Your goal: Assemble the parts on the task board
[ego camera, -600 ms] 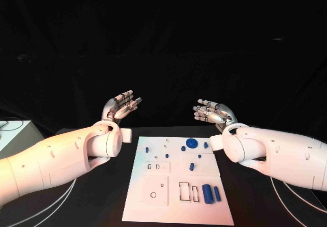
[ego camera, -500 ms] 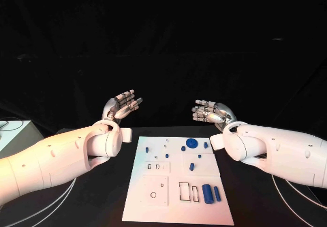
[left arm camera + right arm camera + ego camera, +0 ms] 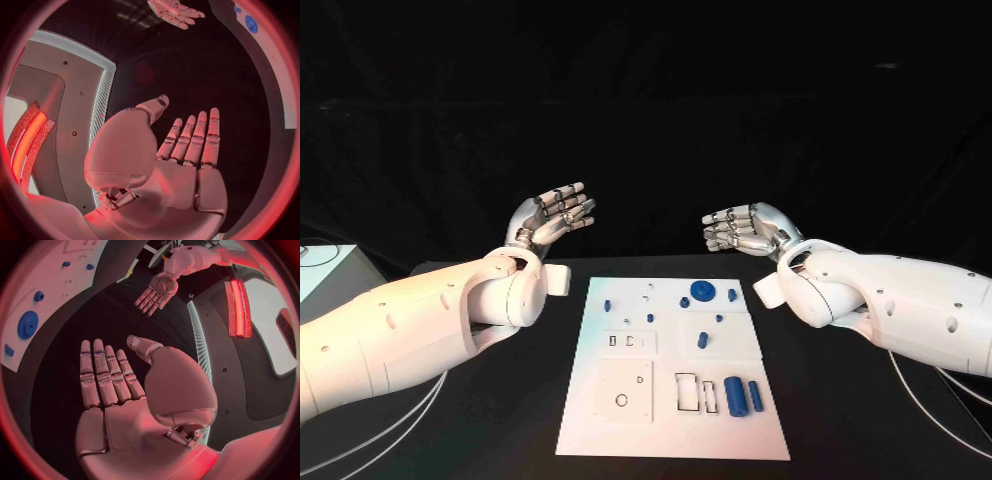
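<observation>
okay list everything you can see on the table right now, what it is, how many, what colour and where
Task board: one, white, middle of the black table, with black-outlined slots and small holes.
Large round part: one, blue, far end of the board, right of centre.
Cylinder parts lying flat: two, blue, side by side at the board's near right, by the rectangular slots.
Small parts: several, blue, scattered over the board's far half; exact count unclear.
Pale box: one, at the picture's left edge, partly cut off.
Left hand: silver, raised beyond the board's far left corner, fingers apart, holding nothing.
Right hand: silver, raised beyond the far right corner, holding nothing.
</observation>
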